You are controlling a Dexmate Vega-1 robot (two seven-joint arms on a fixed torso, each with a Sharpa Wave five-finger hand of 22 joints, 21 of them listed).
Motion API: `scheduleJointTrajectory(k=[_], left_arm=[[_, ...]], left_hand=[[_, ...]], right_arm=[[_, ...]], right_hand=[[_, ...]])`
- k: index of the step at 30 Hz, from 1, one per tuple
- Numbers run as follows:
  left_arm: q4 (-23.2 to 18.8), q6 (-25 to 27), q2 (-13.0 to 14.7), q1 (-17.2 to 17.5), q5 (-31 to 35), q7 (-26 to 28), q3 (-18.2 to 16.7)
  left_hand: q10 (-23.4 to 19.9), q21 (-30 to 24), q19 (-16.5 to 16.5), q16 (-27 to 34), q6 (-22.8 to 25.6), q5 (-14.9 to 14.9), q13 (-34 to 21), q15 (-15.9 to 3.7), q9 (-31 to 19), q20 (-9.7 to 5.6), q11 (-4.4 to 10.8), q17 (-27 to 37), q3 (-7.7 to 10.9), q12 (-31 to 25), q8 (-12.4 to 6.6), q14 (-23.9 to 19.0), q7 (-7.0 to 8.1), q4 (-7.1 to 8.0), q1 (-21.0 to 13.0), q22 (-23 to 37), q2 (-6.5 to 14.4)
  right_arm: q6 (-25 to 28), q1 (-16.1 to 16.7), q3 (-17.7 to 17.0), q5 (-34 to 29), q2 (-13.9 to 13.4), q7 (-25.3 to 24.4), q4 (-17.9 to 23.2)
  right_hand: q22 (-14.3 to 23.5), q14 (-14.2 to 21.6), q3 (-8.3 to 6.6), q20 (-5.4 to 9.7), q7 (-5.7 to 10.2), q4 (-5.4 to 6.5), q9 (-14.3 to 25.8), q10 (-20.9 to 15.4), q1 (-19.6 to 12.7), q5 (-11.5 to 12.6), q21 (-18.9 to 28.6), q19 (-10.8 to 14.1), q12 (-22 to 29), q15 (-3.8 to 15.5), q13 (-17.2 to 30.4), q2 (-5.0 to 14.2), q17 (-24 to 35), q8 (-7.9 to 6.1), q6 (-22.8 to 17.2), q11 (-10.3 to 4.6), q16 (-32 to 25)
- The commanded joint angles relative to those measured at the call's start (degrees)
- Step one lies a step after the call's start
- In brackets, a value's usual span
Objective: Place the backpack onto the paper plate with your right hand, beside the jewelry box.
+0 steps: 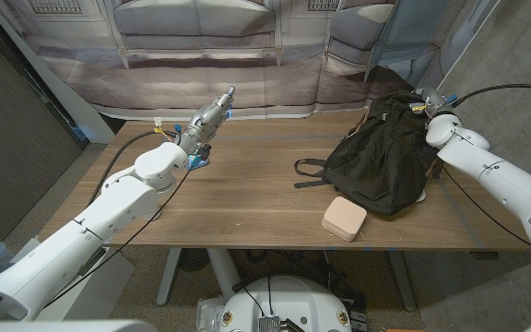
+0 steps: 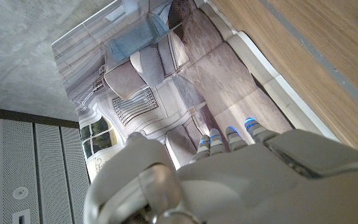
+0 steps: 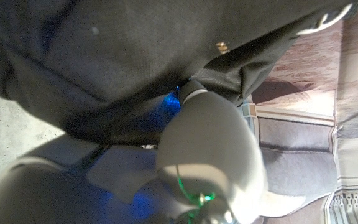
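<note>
Step in hand, as I read it: placement end of the job; the backpack (image 1: 381,152) sits on the right side of the table (image 1: 247,198), slumped toward the near edge, one strap trailing out to the left on the wood; the jewelry box (image 1: 344,219), a small pinkish case, lies just beside the bag's near-left corner, close to the table's front edge; a sliver of white shows at the bag's right lower edge, probably the paper plate (image 1: 422,195), mostly covered, so can't confirm how squarely the bag sits on it; right hand (image 1: 429,104) is up at the top of the backpack, at the far end, touching or buried in the fabric; right wrist view shows the right hand (image 3: 210,155) pressed against dark cloth with blue glow at the contact, fingers hidden; can't tell whether it's clamped on a handle or just resting against it; next move, my call: check the bag is settled over the plate, then release and lift the hand straight clear without dragging the bag or bumping the box; risk: the bag is floppy and could tip off; left hand (image 1: 208,118) is raised over the table's far left, fingers straight and together, pointing at the backdrop, holding nothing.
</note>
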State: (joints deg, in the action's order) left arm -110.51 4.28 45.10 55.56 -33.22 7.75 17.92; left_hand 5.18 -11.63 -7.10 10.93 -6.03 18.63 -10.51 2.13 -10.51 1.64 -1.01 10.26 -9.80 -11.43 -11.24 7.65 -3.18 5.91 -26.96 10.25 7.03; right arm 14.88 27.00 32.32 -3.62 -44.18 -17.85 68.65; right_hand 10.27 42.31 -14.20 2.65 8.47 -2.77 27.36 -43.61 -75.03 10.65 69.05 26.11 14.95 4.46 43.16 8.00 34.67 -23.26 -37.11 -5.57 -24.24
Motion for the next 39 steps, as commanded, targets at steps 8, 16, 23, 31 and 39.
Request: scheduleJointTrajectory(k=[8,16,23,31,39], left_arm=[[-0.7,-0.4,0.4,1.1,-0.1,0.3,-0.6],[-0.9,-0.7,0.6,1.7,-0.2,0.3,-0.9],[-0.8,-1.2,0.5,1.9,-0.1,0.4,-1.1],[-0.3,-1.3,0.6,1.5,-0.3,-0.1,-1.0],[0.3,-1.7,0.3,1.1,-0.3,-0.6,-0.9]], left_hand=[[0.6,0.1,-0.4,-0.2,-0.6,-0.2,-0.3,0.07,-0.3,0.34,0.18,0.3,-0.5,-0.1,0.02,0.4,0.04,-0.01,-0.5,0.2,0.2],[0.6,0.1,-0.4,-0.2,-0.6,-0.2,-0.3,0.08,-0.3,0.37,0.19,0.3,-0.55,-0.1,0.02,0.4,0.06,-0.01,-0.6,0.2,0.2],[0.6,0.1,-0.4,-0.2,-0.6,-0.2,-0.3,0.02,-0.3,0.42,0.1,0.3,-0.59,-0.1,0.02,0.4,0.06,0.0,-0.6,0.2,0.3],[0.6,0.1,-0.4,-0.2,-0.6,-0.2,-0.3,0.11,-0.3,0.43,0.17,0.3,-0.63,-0.1,0.03,0.4,0.0,0.01,-0.7,0.2,0.3],[0.6,0.1,-0.4,-0.2,-0.6,-0.2,-0.3,0.03,-0.3,0.47,0.1,0.3,-0.67,-0.2,0.02,0.4,0.07,0.01,-0.7,0.2,0.3]], right_arm=[[2.2,0.7,0.0,0.5,-0.9,0.9,2.6],[2.8,1.0,0.1,0.4,-1.3,1.1,3.4],[4.3,1.1,0.0,0.2,-1.4,1.1,4.4],[5.0,1.0,-0.1,0.3,-1.6,1.7,5.0],[5.7,1.1,-0.1,0.6,-1.9,2.5,5.4]], right_hand=[[-0.5,-1.4,2.38,9.24,-1.42,3.53,-2.2,1.7,8.3,-0.6,-3.8,-0.1,-1.3,6.0,-2.6,-3.75,-2.5,2.79,1.5,1.57,3.3],[-0.7,-3.3,2.83,8.64,-1.36,4.24,-3.0,2.7,10.6,-0.4,-6.0,-1.0,-1.8,4.99,-3.7,-4.78,-3.2,3.94,1.9,2.08,4.9],[-0.7,-5.3,3.05,8.23,-1.37,4.61,-3.6,4.4,12.1,-0.2,-7.7,-1.6,-2.2,4.32,-4.3,-5.42,-3.8,5.16,3.2,2.47,6.4],[-0.5,-8.2,3.22,6.57,-1.53,4.75,-4.3,7.0,13.6,0.0,-9.7,-3.0,-2.9,3.25,-5.3,-6.05,-4.6,6.72,5.0,3.14,8.5],[-0.5,-12.0,3.57,3.99,-1.92,4.89,-5.0,10.5,15.5,0.1,-11.9,-4.6,-3.6,1.82,-7.0,-6.78,-5.9,8.55,7.3,3.33,11.0]])
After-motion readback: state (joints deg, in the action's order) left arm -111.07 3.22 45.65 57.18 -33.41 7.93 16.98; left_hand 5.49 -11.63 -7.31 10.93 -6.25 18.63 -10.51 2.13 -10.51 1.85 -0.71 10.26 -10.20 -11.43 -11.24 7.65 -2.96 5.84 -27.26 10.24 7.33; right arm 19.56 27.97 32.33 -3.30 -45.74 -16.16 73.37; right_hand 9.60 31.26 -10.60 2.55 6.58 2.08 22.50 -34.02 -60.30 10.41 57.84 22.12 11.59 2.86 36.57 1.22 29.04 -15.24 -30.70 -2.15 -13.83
